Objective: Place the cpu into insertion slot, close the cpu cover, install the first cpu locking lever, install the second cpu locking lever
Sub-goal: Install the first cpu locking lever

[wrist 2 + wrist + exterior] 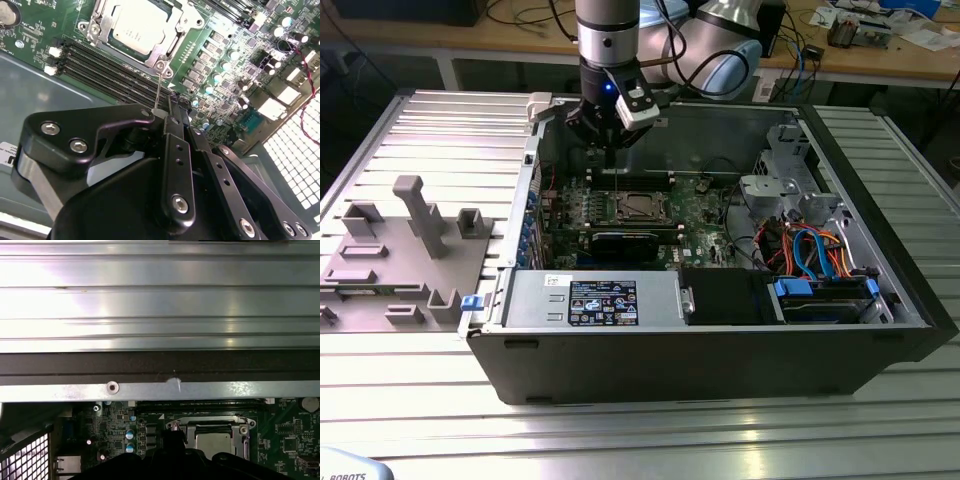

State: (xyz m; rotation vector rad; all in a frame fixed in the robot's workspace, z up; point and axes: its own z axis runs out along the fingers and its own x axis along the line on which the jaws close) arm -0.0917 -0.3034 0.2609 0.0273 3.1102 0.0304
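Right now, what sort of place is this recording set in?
Probably a robotics lab or workshop: an opened computer case lies on a ribbed aluminium table, grey fixtures stand beside it, and a cluttered workbench runs behind.

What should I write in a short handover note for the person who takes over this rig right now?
Gripper: hangs over the motherboard inside the open computer case, beside the socket; fingers look closed on a thin wire lever.
CPU: seated in the insertion slot.
CPU cover: lies flat down around the chip, so it looks closed.
Done: chip placed, cover down.
Left: the locking levers; the wire lever stands up from the socket corner, not latched. I cannot tell whether it is the first or the second.
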